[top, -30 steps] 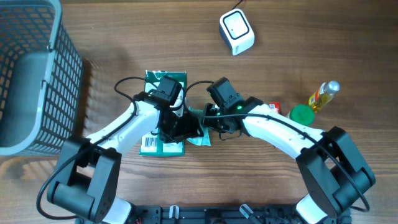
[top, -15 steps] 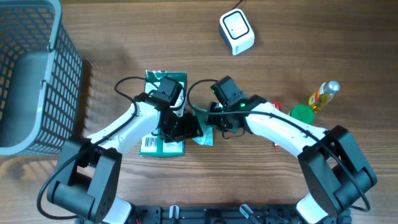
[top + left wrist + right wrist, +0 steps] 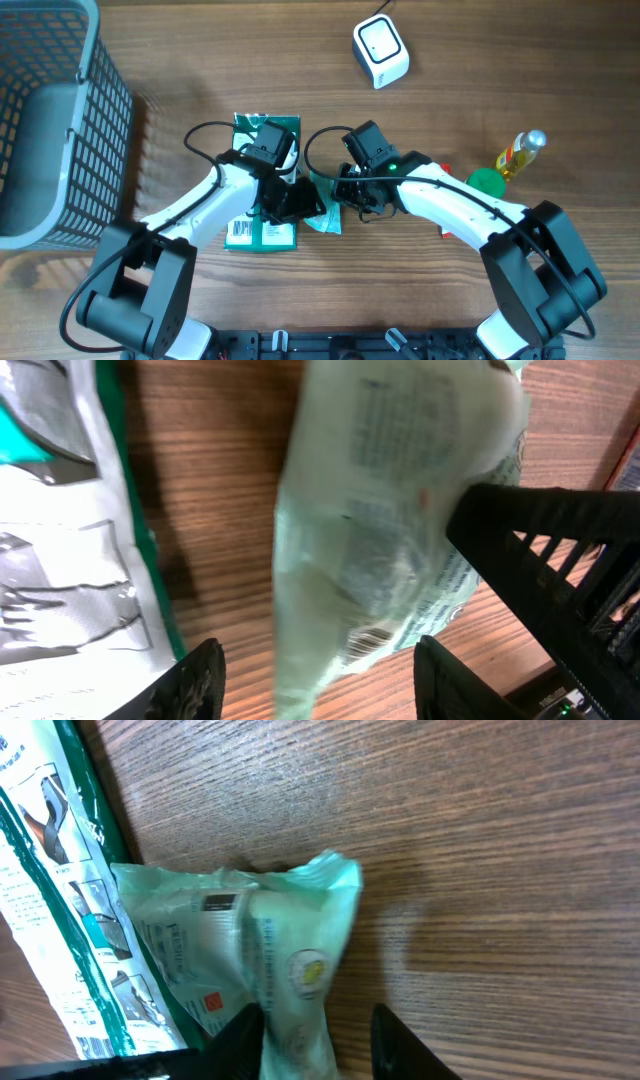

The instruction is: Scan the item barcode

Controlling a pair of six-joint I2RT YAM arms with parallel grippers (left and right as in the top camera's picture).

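My left gripper (image 3: 320,672) stands at a middling width around the small pale-green packet (image 3: 385,530). Wood shows between the packet and one finger, the other finger looks close to its edge, and I cannot tell whether the pads actually press it. My right gripper (image 3: 320,1038) is parted, with the packet's lower end between its fingers. The film leans on one finger and bare table (image 3: 480,870) shows before the other, so I judge that side is not clamped.

Both grippers meet nose to nose at this one packet, probably so one can steady or turn it while the other takes it for scanning. It sits just beside the large green bag (image 3: 262,236), near the table's middle and well apart from the white scanner (image 3: 381,52) at the far edge.

A good deal is unclear. The left wrist view is blurred, and the right arm's black frame covers the packet's far corner. A striped patch low on the film may be the barcode, but I cannot read it. From overhead, both arms hide most of the packet, so which face points up stays uncertain.
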